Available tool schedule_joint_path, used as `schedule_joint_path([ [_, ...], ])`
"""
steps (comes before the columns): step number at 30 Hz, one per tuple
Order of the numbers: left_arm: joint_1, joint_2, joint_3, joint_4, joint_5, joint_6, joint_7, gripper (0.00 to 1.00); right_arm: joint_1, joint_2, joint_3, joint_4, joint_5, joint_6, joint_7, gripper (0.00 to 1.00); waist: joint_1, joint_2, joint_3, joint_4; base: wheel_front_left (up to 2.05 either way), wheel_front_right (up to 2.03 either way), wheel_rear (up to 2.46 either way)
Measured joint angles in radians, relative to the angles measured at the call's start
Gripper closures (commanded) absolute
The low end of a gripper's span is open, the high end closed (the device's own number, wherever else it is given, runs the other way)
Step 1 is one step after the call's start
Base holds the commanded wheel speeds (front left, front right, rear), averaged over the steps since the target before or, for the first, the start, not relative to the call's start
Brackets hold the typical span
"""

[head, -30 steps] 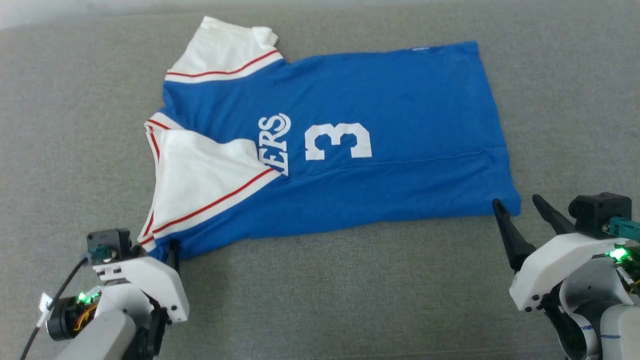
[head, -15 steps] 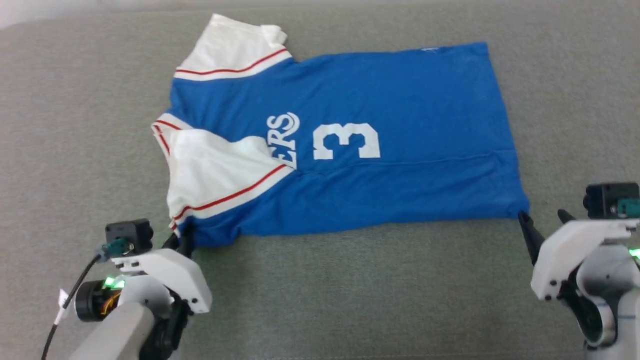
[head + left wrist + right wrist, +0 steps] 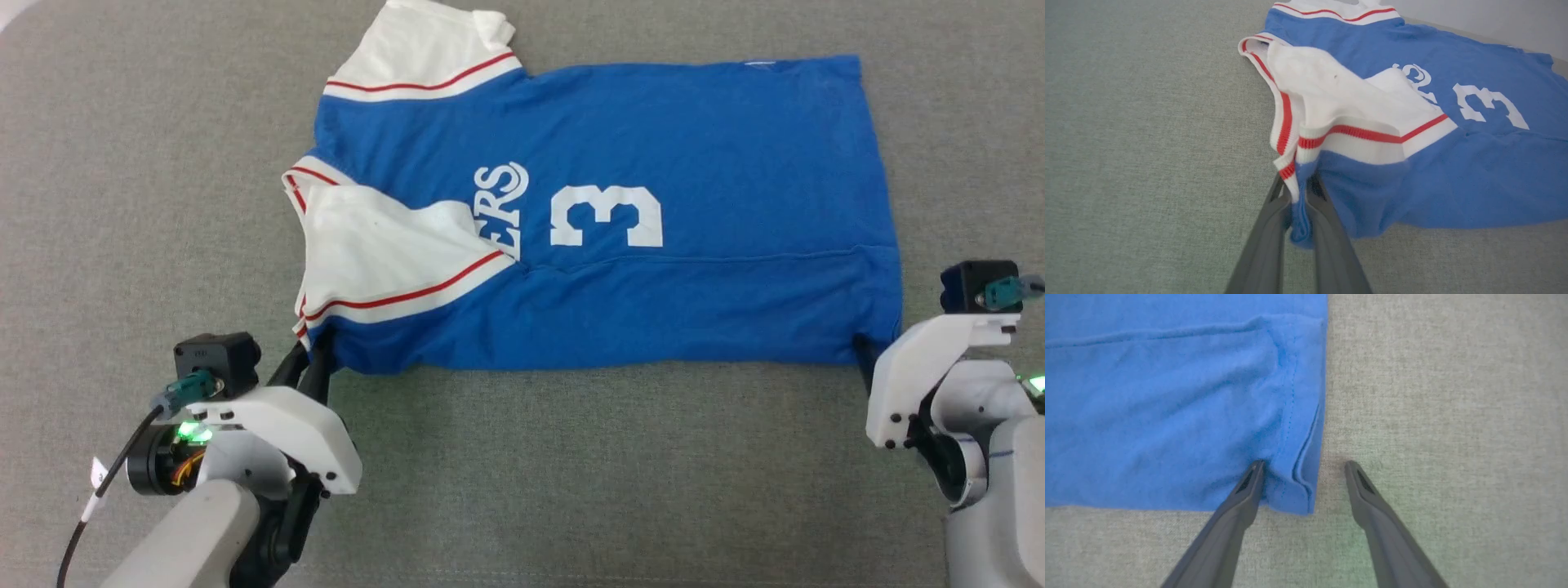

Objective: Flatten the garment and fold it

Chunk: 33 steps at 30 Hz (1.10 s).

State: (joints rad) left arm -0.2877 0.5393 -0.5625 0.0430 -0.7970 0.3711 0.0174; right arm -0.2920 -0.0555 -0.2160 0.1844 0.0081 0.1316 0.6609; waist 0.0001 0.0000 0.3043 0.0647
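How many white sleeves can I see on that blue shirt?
2. One sleeve lies flat at the far left corner of the shirt. The other sleeve is folded onto the blue front, covering some lettering, beside the left hand pinching the shirt's near edge. None seems hidden.

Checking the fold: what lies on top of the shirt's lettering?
The white sleeve lies folded over the lettering on the shirt. Only ERS shows; the letters beneath it are hidden.

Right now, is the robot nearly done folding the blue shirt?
Done: the royal-blue jersey T-shirt with white sleeves lies mostly flat on the grey fabric surface, one sleeve folded over its lettering. In hand: the left end effector is shut on the near collar-end corner; the right end effector is open, straddling the near hem corner. To do: closing it and making the folds.
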Motion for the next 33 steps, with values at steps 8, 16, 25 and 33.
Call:
schedule_joint_path([
  [8, -0.002, 0.002, -0.018, 0.009, 0.007, 0.000, 0.018, 1.00, -0.029, -0.010, 0.042, 0.043, 0.002, -0.003, -0.005, 1.00, -0.0001, 0.0000, 0.016, 0.012, 0.00, 0.00, 0.00],
  [16, 0.029, 0.028, -0.023, 0.029, -0.007, 0.000, 0.046, 1.00, 0.019, -0.009, 0.029, 0.042, 0.050, 0.000, -0.019, 1.00, -0.0001, 0.0000, -0.052, -0.001, 0.00, 0.00, 0.00],
  [25, 0.140, 0.074, -0.024, -0.047, -0.046, 0.032, 0.099, 1.00, 0.160, -0.081, 0.015, -0.106, 0.129, 0.001, 0.054, 1.00, -0.0003, 0.0000, -0.163, -0.017, 0.00, 0.00, 0.00],
  [33, 0.222, 0.088, -0.096, -0.032, -0.066, 0.006, 0.150, 1.00, 0.307, -0.095, -0.005, -0.190, 0.157, 0.001, 0.132, 1.00, -0.0003, 0.0000, -0.197, -0.036, 0.00, 0.00, 0.00],
])
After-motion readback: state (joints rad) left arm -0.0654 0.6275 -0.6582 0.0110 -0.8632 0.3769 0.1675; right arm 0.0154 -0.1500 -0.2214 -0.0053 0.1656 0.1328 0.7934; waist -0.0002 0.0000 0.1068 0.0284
